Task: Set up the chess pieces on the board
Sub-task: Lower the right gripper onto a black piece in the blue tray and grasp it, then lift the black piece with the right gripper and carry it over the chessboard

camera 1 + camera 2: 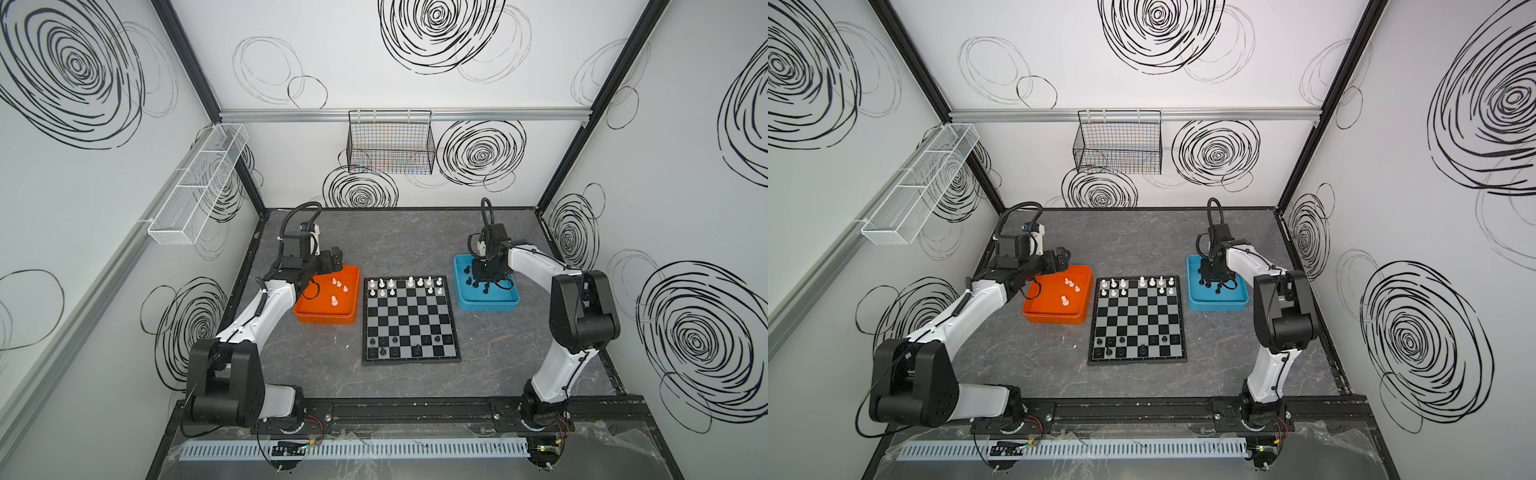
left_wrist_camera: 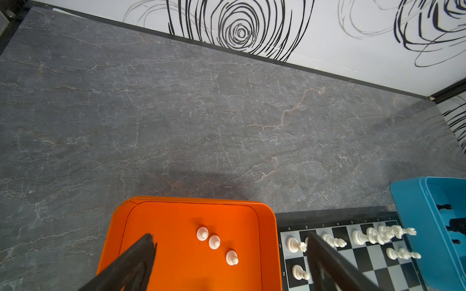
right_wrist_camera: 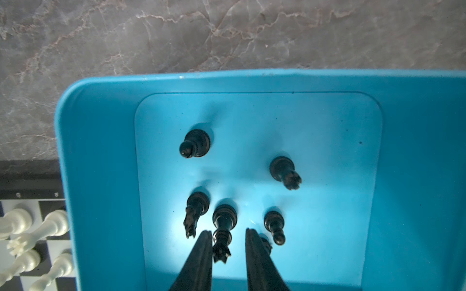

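Note:
The board [image 1: 411,320] [image 1: 1137,320] lies mid-table. White chess pieces [image 1: 409,282] stand on its two far rows and black ones [image 1: 395,347] on its two near rows, with gaps in both. Several white pieces [image 2: 214,241] stand in the orange tray [image 1: 328,316] [image 2: 181,272]. My left gripper [image 2: 230,235] [image 1: 332,262] hangs wide open above them, holding nothing. In the blue tray [image 1: 488,305] [image 3: 100,176] stand several black pieces [image 3: 195,143]. My right gripper [image 3: 227,231] [image 1: 488,276] reaches down into that tray. Its jaws stand a little apart on either side of a crowned black piece [image 3: 224,218].
The orange tray sits left of the board and the blue tray right of it, both near its far end. A black wire basket [image 1: 390,143] hangs on the back wall and a white mesh shelf [image 1: 199,183] on the left wall. Enclosure walls ring the grey table [image 1: 415,232].

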`<action>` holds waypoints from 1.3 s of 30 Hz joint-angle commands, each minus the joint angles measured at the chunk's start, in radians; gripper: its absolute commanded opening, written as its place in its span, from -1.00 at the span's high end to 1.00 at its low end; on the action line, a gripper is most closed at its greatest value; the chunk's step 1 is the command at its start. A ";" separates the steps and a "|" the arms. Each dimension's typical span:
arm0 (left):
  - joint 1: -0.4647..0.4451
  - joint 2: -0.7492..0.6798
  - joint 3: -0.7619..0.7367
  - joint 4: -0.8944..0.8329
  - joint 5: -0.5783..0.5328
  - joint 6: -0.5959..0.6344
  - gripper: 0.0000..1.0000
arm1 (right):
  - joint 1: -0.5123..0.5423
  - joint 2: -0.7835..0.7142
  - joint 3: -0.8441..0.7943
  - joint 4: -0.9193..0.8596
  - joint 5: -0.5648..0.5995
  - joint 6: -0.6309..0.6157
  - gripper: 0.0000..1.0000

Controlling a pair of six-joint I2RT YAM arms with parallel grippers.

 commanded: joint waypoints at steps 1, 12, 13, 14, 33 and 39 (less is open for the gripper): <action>0.009 0.010 -0.006 0.045 0.017 -0.002 -0.93 | 0.003 -0.012 -0.010 -0.018 -0.004 -0.010 0.44; 0.009 0.013 -0.006 0.046 0.019 -0.002 -0.93 | 0.017 0.016 0.007 -0.029 -0.027 -0.016 0.41; 0.009 0.013 -0.006 0.047 0.020 -0.002 -0.92 | 0.018 0.014 0.004 -0.026 -0.029 -0.016 0.41; 0.009 0.013 -0.006 0.046 0.019 -0.002 -0.92 | 0.018 0.013 0.004 -0.026 -0.028 -0.014 0.40; 0.009 0.024 -0.005 0.046 0.020 -0.005 -0.92 | 0.015 0.032 -0.008 -0.035 0.000 -0.005 0.47; 0.009 0.025 -0.005 0.044 0.019 -0.006 -0.92 | 0.015 0.036 -0.002 -0.039 -0.005 -0.008 0.57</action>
